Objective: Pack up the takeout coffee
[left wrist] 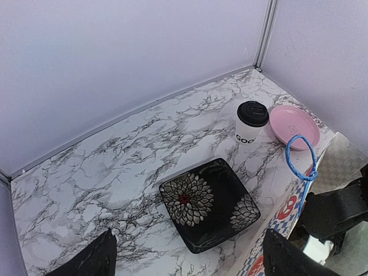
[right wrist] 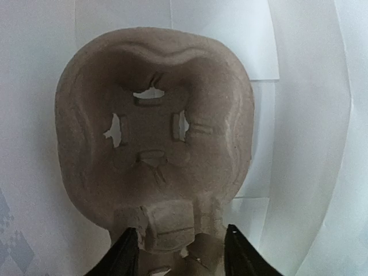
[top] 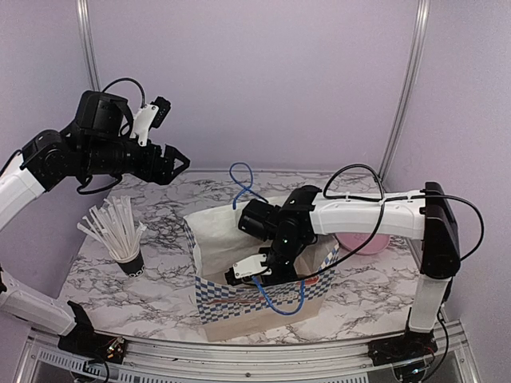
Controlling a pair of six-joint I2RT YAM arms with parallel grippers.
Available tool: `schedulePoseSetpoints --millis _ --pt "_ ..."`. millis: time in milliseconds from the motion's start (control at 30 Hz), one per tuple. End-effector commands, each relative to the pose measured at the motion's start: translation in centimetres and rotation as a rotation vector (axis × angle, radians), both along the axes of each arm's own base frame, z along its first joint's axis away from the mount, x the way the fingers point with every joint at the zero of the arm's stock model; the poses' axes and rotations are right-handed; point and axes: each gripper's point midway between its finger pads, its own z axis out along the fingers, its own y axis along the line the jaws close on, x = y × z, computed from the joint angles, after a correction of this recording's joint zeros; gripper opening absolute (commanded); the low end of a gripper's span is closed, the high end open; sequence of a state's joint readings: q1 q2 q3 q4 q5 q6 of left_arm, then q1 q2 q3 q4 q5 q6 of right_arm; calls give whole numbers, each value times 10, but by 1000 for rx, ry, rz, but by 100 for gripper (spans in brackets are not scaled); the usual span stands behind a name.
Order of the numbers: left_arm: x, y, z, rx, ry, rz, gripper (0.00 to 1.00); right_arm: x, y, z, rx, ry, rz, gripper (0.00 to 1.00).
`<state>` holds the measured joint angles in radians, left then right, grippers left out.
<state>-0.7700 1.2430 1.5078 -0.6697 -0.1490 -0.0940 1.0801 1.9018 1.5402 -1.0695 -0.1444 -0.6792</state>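
Coffee stands by the surface's right edge, beside a pink bowl. Left claw wide, empty — right claw in the bag, half-spread astride a pulp tray — grip unclear.

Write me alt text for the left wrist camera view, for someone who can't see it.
A white paper coffee cup with a black lid stands upright on a marble table next to a pink dish. Nearer the camera lie a square black plate with flower patterns and, at the right, a blue loop handle; the left gripper is open and empty.
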Motion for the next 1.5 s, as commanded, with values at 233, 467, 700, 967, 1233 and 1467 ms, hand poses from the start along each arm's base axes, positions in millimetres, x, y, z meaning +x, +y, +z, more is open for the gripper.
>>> schedulePoseSetpoints --millis 233,467,700,967,1233,1467 --pt "-34 -45 -7 -84 93 -307 85 -19 21 86 217 28 90 66" --pt "-57 -73 -16 -85 140 -471 83 -18 22 156 361 -20 142 69" --pt "-75 -104 -41 -11 192 -605 82 16 4 262 629 -149 109 72" --pt "-58 -124 -65 84 204 -585 70 110 -57 330 800 -324 -168 71" --pt "-66 -137 -82 109 266 -664 44 256 -143 280 661 -484 -700 64" --pt "-74 -128 -91 156 303 -692 14 301 -155 192 451 -411 -768 70"
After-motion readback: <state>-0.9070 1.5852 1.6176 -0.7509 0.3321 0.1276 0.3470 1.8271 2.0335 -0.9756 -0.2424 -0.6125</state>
